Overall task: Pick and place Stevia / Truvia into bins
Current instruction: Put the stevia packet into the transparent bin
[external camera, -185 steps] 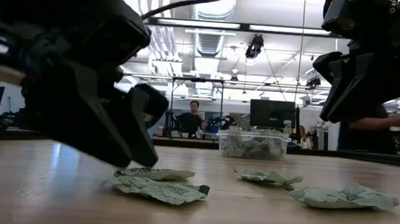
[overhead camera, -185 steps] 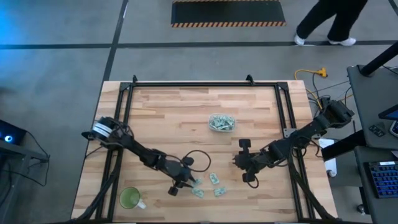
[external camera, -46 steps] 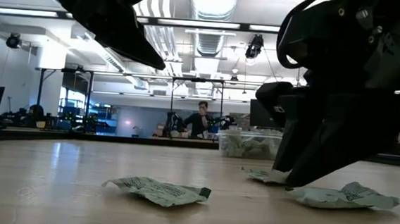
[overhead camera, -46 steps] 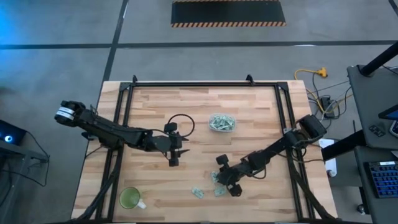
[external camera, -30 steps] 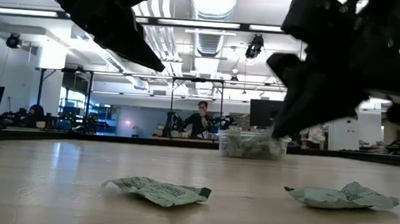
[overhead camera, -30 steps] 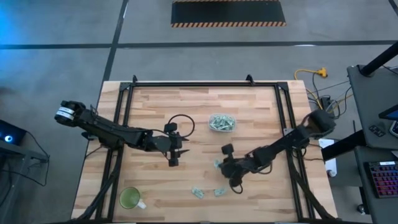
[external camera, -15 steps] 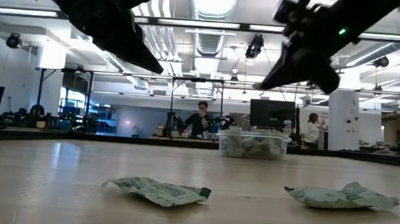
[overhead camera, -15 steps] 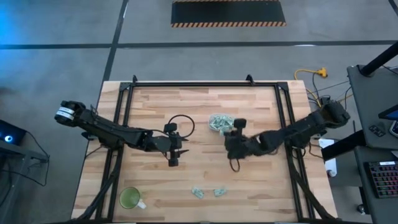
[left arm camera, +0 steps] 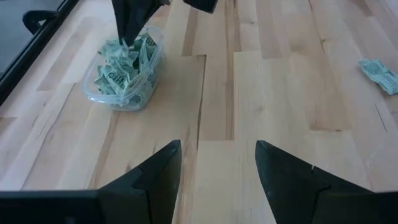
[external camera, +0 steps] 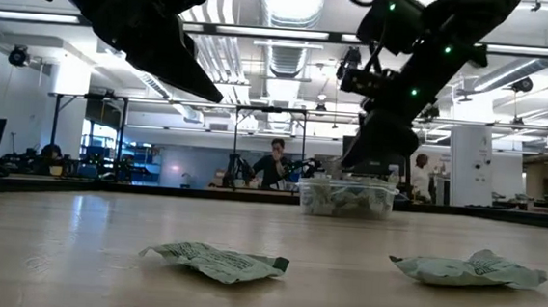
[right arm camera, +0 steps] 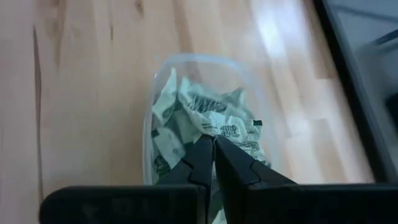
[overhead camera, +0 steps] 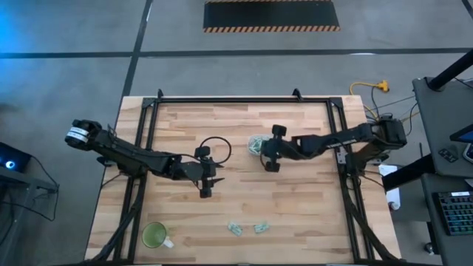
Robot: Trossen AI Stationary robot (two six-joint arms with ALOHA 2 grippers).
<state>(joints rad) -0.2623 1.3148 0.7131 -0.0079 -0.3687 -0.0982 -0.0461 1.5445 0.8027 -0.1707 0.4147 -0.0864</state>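
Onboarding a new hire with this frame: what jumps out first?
The right end effector hangs over the clear tub of green-and-white sachets near the table's middle, fingers pressed shut; whether a sachet is pinched between them cannot be told. The left end effector waits open above bare wood, left of the tub. Two loose sachets lie near the front edge, and a green cup stands at the front left corner.

Bright overhead ceiling lights (external camera: 290, 0) silhouette the arms; foreground soft.

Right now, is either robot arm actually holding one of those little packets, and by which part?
It cannot be told. The right gripper is shut above the clear tub of sachets, any packet hidden. The left gripper is open and empty.
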